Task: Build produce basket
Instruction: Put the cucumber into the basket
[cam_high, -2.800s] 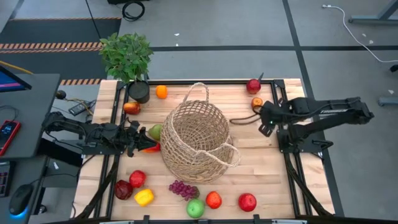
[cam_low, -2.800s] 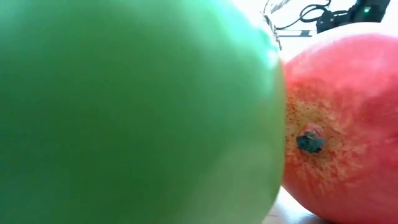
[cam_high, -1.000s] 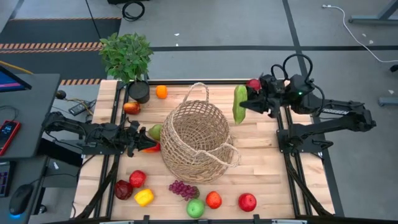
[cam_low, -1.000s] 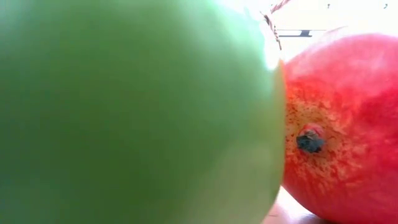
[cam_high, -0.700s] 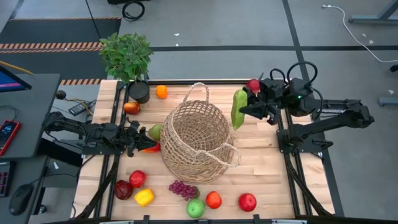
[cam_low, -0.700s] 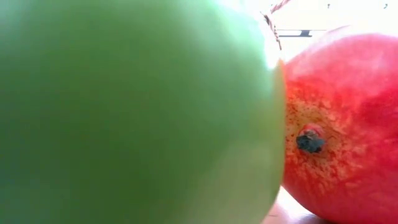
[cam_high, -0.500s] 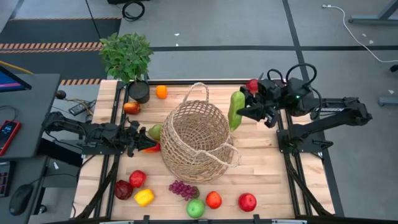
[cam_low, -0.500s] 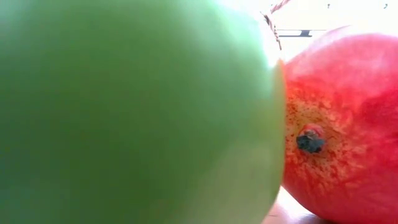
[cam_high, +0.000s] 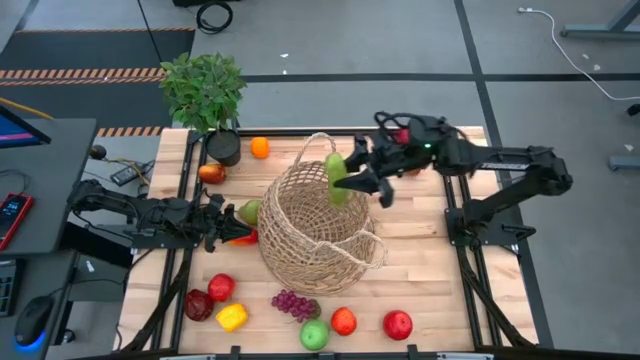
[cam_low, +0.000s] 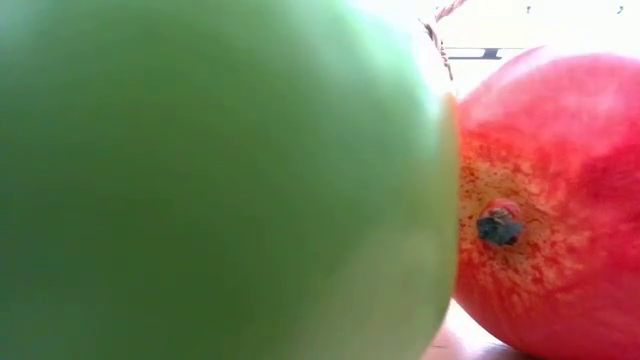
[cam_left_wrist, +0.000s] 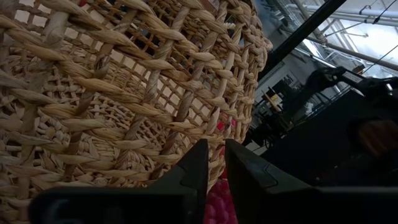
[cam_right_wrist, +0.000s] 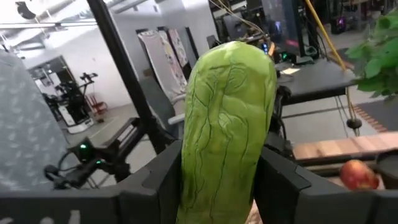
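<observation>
The tan wicker basket (cam_high: 318, 228) stands mid-table. My right gripper (cam_high: 347, 181) reaches in from the right and is shut on a green cucumber (cam_high: 336, 178), which hangs above the basket's far right rim. In the right wrist view the cucumber (cam_right_wrist: 227, 118) fills the space between the fingers. My left gripper (cam_high: 225, 222) waits shut at the basket's left side, beside a pear (cam_high: 250, 210) and a red pepper (cam_high: 241, 238). In the left wrist view its tips (cam_left_wrist: 212, 163) stand right at the basket's wall (cam_left_wrist: 124, 93). More produce lies around the basket. My right gripper pinches the cucumber's two opposite sides (cam_right_wrist: 208, 180) between its two fingers (cam_right_wrist: 283, 180), which lie across it. The fingers come in level from the table's right side. The cucumber is lifted clear, standing on end with a slight tilt, above the basket's rim. My left gripper's tips stand at the basket's wall; whether they touch it cannot be told.
A potted plant (cam_high: 207, 95) stands at the far left corner, with an orange (cam_high: 259, 147) and a red fruit (cam_high: 211, 173) near it. Peppers, grapes (cam_high: 295, 304) and apples lie along the near edge. A green apple (cam_low: 200, 180) and a red fruit (cam_low: 550, 200) block the low view.
My right gripper has gone toward the table's left with the cucumber, from beyond the basket's right side to above its far right rim, and has rolled as it went. The cucumber stays clear of the table and now stands more on end.
</observation>
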